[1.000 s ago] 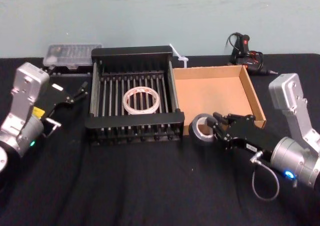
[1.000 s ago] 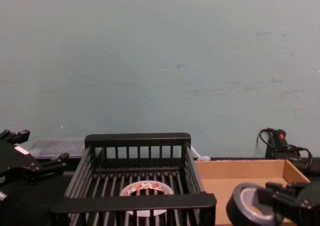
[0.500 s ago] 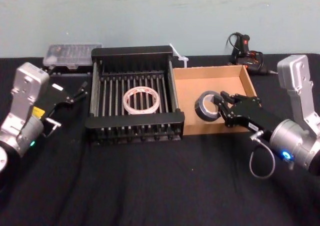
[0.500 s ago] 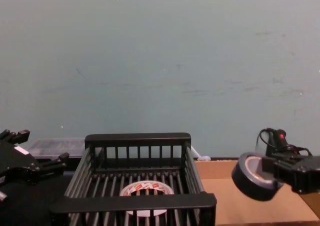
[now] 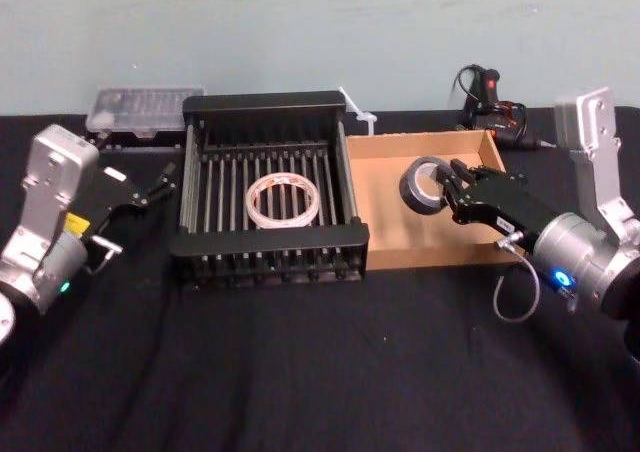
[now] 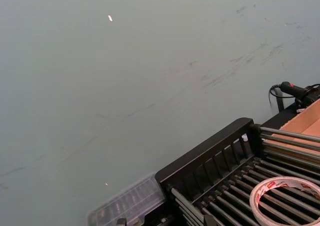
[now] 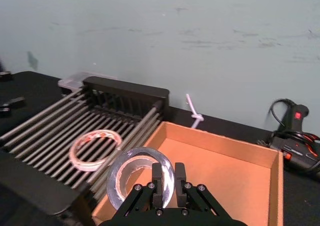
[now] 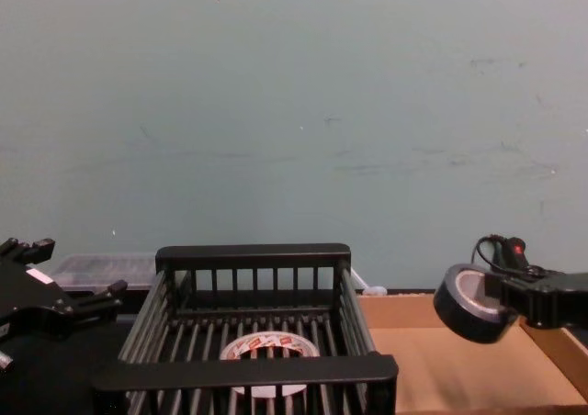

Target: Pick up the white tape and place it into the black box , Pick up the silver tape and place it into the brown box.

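over the brown box point(image 5: 385, 217), nearest on the right, the right end effector point(image 5: 447, 189) was clamped on the silver tape point(image 5: 423, 185), holding the roll upright in the air above the cardboard floor. at the left of the black surface point(image 5: 280, 362), the left end effector point(image 5: 158, 185) hung with its fingers spread, gripping nothing, just beside the black box point(image 5: 270, 240). farther back, the white tape point(image 5: 283, 199) lay flat on that crate's barred floor.
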Motion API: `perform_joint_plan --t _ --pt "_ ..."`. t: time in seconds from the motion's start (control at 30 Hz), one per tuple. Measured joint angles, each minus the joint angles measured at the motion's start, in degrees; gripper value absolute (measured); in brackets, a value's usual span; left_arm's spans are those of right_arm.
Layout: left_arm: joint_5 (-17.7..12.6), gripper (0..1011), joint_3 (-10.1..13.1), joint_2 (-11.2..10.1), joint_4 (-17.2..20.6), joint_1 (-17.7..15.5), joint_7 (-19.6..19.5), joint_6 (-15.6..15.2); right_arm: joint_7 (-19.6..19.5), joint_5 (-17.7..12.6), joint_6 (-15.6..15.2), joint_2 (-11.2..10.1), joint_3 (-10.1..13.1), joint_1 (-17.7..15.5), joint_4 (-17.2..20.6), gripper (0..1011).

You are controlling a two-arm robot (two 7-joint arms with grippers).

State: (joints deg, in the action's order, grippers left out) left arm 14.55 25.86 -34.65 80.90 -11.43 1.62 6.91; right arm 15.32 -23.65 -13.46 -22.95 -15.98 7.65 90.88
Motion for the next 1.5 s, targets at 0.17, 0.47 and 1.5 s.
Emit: perform_joint_plan --t 0.17,0.47,1.5 --pt "0.0 1001 -0.01 0.0 0.0 0.0 0.0 0.0 -0.28 0.49 0.01 1.16 -0.12 2.01 -3.38 158" --pt "0.0 1001 0.0 0.0 0.0 0.0 0.0 0.0 -0.53 2.0 -0.08 2.86 -0.42 5.6 -8.99 158" --pt "0.0 1001 0.0 0.0 0.0 0.0 0.0 0.0 0.36 5.09 0.38 5.21 -0.61 10.52 -17.28 162"
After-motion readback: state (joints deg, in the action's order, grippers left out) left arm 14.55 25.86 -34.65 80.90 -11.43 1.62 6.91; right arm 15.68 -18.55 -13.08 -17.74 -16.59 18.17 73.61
